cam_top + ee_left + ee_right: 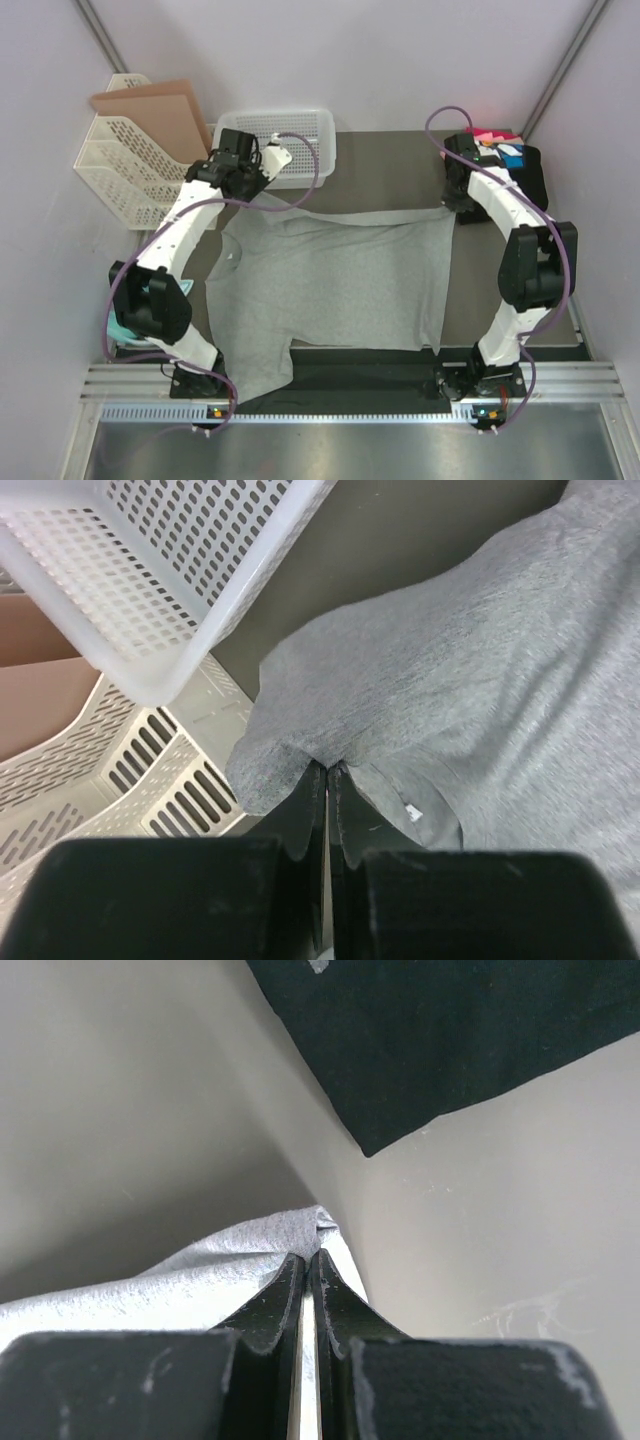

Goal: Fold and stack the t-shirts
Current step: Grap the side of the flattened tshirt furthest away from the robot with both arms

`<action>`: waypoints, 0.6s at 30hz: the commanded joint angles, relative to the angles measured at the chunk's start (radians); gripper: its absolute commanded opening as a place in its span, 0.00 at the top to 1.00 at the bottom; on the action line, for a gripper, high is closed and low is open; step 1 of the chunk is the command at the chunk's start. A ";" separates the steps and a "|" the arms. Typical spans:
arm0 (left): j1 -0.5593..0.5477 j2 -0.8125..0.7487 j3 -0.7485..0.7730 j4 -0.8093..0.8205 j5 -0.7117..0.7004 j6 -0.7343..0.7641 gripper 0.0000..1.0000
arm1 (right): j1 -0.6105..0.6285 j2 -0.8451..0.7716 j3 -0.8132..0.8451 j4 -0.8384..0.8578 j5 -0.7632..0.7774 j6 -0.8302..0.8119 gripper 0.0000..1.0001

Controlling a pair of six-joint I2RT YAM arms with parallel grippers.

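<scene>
Grey t-shirt [340, 280] spread flat mid-table [390, 165]. Left pincer [327, 772] clamped on its far-left corner, right pincer [305, 1258] clamped on its far-right corner. Folded shirts [505, 155] sit at the table's far-right corner.

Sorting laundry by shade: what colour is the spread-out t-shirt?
Plain light heather-grey t-shirt, clearest in the top external view.

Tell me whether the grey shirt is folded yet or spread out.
Spread out, not folded. The grey shirt lies open across the table; left gripper and right gripper each pinch its far edge.
</scene>
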 commanded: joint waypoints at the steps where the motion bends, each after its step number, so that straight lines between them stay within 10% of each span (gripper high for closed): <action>1: 0.002 -0.064 0.078 -0.042 -0.094 -0.027 1.00 | 0.014 -0.052 0.027 -0.008 0.020 -0.013 1.00; 18: 0.048 0.180 0.265 0.041 -0.309 0.112 1.00 | -0.002 0.075 0.172 -0.046 -0.009 -0.019 1.00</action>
